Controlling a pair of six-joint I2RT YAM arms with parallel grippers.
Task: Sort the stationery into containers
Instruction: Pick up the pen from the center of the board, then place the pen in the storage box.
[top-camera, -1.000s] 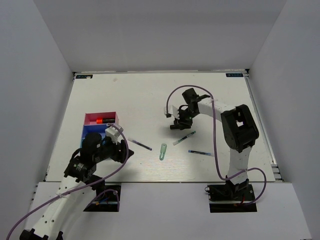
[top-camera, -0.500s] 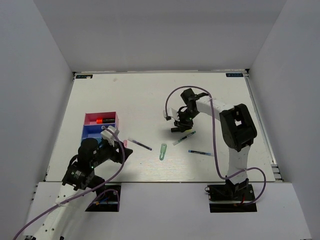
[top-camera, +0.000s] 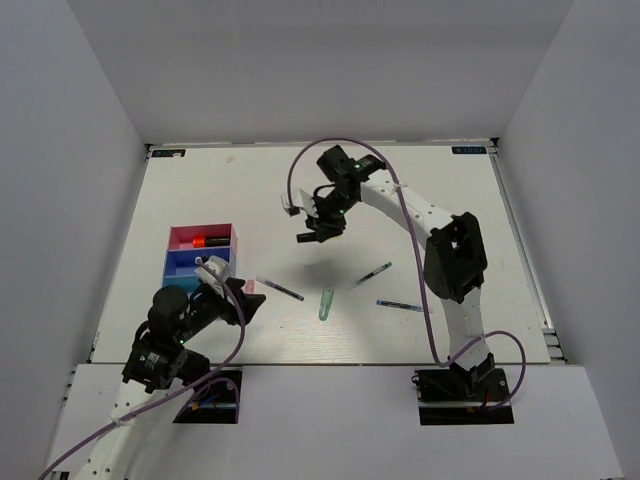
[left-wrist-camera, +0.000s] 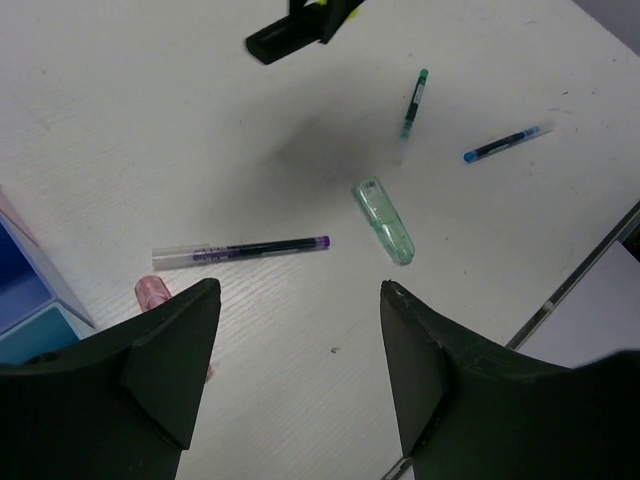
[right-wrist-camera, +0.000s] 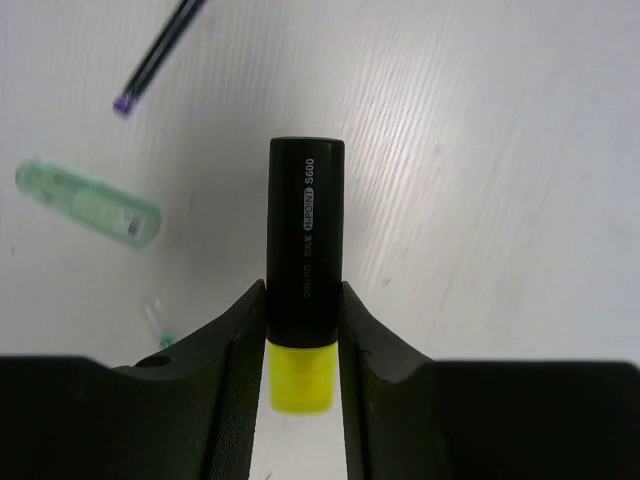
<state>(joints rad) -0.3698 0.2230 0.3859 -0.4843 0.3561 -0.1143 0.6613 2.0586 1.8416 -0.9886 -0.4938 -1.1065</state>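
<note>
The white bench (top-camera: 250, 190) carries 3 adjoining open boxes near its left edge: a pink box (top-camera: 200, 229) with a blue box (top-camera: 190, 262) touching its near side, and a light blue box touching the blue one's near side. Toward the middle lie 3 thin pens, apart from one another: a purple-ended pen (top-camera: 280, 289), a green-ended pen (top-camera: 370, 275) and a blue pen (top-camera: 400, 305). A pale green clip (top-camera: 326, 303) lies between them. A small pink item (left-wrist-camera: 152, 292) rests just beside the purple-ended pen's left end.
</note>
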